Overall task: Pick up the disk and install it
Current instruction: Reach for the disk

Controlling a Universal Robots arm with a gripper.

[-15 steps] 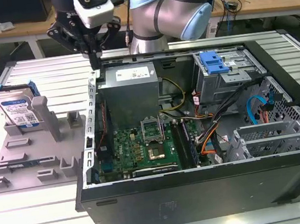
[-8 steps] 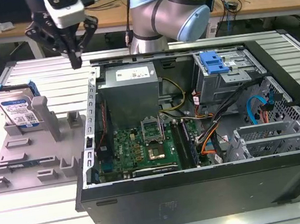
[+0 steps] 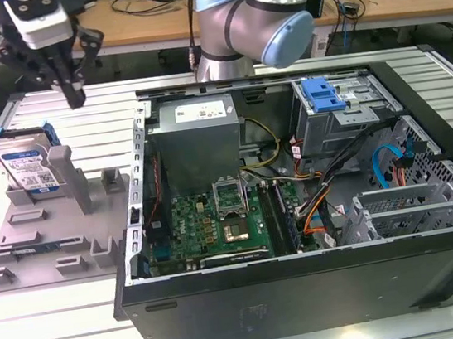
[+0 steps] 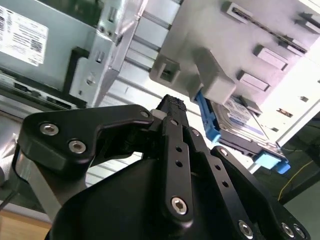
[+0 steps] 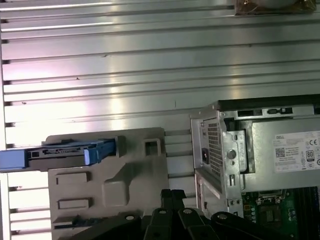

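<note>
Stands at the very start, judging by how things lie. Finds the disk (image 3: 26, 167) unlifted, propped on edge in a slot at the far end of the grey fixture tray (image 3: 51, 234), just beside a tall grey post (image 3: 66, 170), label turned toward the exterior camera, blue carrier framing it. Places that tray on the slatted metal surface (image 3: 249, 338), just beside the open computer case (image 3: 326, 290), on the exterior view's left.

Shows the jaws clenched on nothing, tips pressed together in both wrist views. Hangs them in the air near the tray, close to the disk yet apart from it, touching neither disk nor tray. Catches the disk (image 4: 240, 117) in the second wrist view beyond the closed tips, tucked behind the post. Catches the disk (image 5: 65, 152) edge-on in the first wrist view too, blue frame poking out past the tray's wall.

Counts nothing as done: no grasp, no lift, no carry. Leaves the whole job open: taking hold of the disk, drawing it clear of its slot, bringing it over the case, seating it inside. Takes the drive cage (image 3: 346, 124) under the blue latch (image 3: 323, 94), at the far side of the case, as the likely seat, though only as a guess from the layout.
</note>
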